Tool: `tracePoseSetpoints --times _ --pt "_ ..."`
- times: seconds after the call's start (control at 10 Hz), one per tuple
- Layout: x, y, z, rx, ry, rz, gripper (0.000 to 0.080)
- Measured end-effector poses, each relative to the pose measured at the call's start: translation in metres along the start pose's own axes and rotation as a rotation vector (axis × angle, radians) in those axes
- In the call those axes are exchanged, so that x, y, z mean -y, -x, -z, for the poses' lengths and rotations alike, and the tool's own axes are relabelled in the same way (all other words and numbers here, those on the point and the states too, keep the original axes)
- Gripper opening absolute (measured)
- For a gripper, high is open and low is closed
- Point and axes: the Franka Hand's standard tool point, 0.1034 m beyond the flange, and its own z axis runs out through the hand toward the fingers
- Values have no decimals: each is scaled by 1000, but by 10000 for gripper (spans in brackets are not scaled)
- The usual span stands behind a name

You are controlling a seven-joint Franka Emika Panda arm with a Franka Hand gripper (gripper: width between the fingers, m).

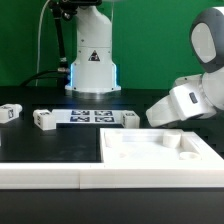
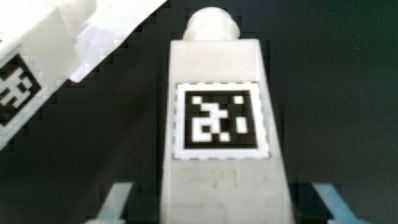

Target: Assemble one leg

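Leg (image 2: pixel 217 110) fills the wrist view, lying flat on the dark table, tag face up. The gripper (image 2: pixel 222 205) is straddling its near end: the pale fingers (image 2: pixel 125 200) are closing on the block, one on each side. Its long axis runs straight away from the fingers, and the rounded peg (image 2: pixel 210 20) marks the far end. Just beside it lies another white tagged piece (image 2: pixel 27 80), cut off by the frame; I can't tell what that is.

Over to the exterior view, starting nearest the camera. A long white rail (image 1: pixel 50 175) crosses the front at 6 o'clock. Behind it, toward 4 o'clock, sits the white tray-like panel (image 1: pixel 205 150), its shallow recess showing bare white floor.

Further back comes the row on the black table: a tagged block (image 1: pixel 128 118) at 11 o'clock from the panel, the marker board (image 1: pixel 90 116) at that block's 9 o'clock, then two more blocks (image 1: pixel 42 119) and (image 1: pixel 8 113) further along. The arm (image 1: pixel 190 103) reaches in low from 3 o'clock, with its tip just beside that first block. At the very back, at 12 o'clock, stands the robot base (image 1: pixel 92 60).
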Motion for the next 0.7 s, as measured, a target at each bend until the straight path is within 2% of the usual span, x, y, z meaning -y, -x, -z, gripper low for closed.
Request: tracePoseSetpoints --times 0.4,0.6,0.7 --pt "0 1 1 2 -3 0 290" --pt "-3 23 28 -7 -19 -11 290" --pt "-6 31 35 -27 -20 -14 291"
